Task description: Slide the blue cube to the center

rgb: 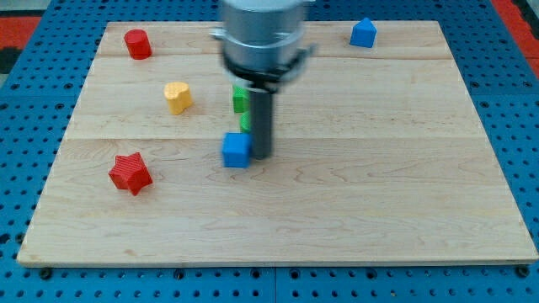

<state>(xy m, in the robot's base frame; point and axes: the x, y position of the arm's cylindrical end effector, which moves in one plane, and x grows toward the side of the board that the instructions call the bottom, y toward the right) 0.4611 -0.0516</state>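
Our end effector is a bare rod grasping nothing; my tip rests on the worktop, touching the blue cube at its left, green blocks just behind.

blue cube | red star | yellow block | pale wood-grain board

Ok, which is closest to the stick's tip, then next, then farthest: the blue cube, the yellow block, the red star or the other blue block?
From my tip:
1. blue cube, right beside it on the view's left.
2. yellow block, up and left.
3. red star, far left.
4. blue block, at the view's top right.
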